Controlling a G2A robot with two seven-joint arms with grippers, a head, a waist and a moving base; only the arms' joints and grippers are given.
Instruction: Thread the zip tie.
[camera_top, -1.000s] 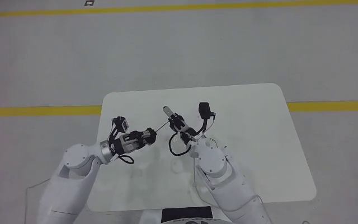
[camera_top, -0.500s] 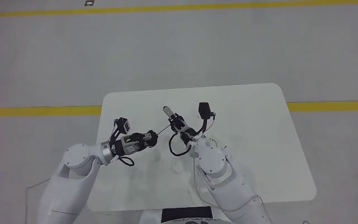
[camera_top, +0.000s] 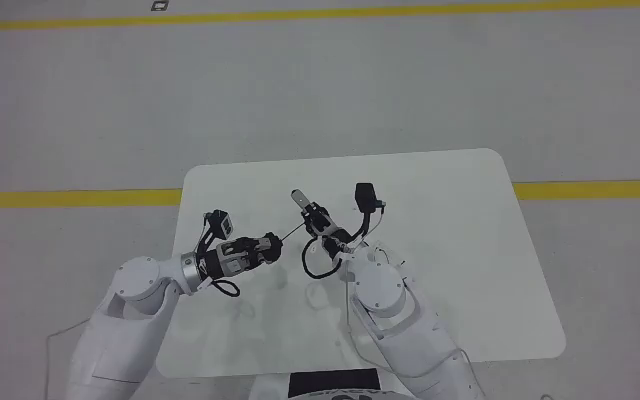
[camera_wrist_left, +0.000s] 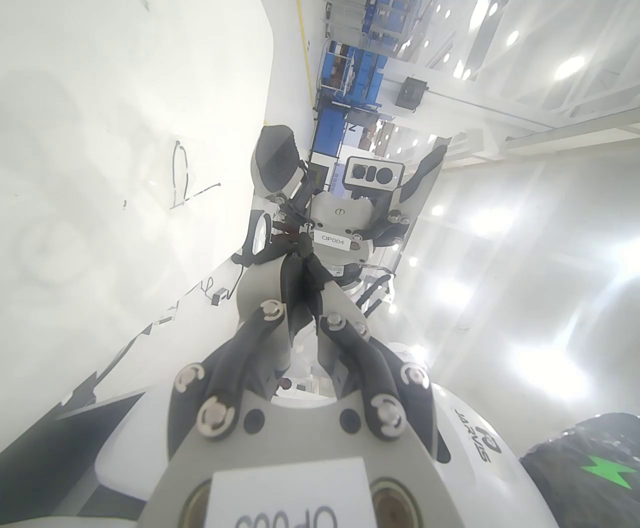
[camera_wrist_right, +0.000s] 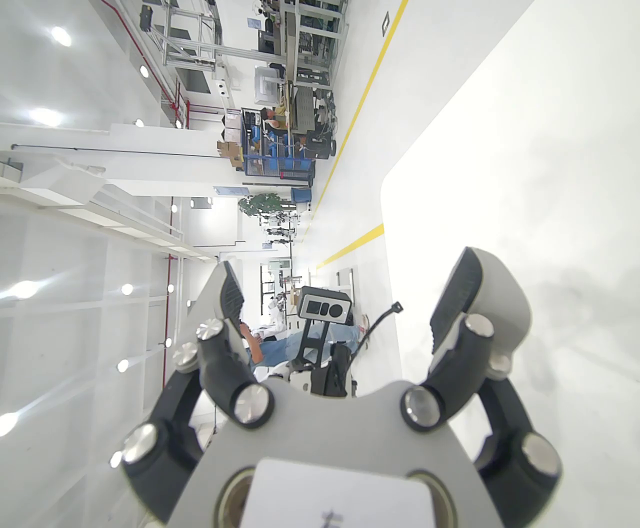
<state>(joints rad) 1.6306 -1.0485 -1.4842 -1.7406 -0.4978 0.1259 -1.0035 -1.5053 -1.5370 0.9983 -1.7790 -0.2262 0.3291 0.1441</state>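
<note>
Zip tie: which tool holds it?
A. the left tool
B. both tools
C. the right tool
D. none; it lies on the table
A: the left tool is shut on the zip tie, while the right tool stands open.

The white, round-cornered bench (camera_top: 480, 300) stands on a pale grey floor (camera_top: 300, 90) marked with two yellow lines (camera_top: 300, 15) (one showing at both sides of the bench), and the hall beyond holds blue shelving (camera_wrist_right: 272, 155), a potted plant (camera_wrist_right: 262, 202) and bright ceiling lights (camera_wrist_right: 60, 35).
</note>
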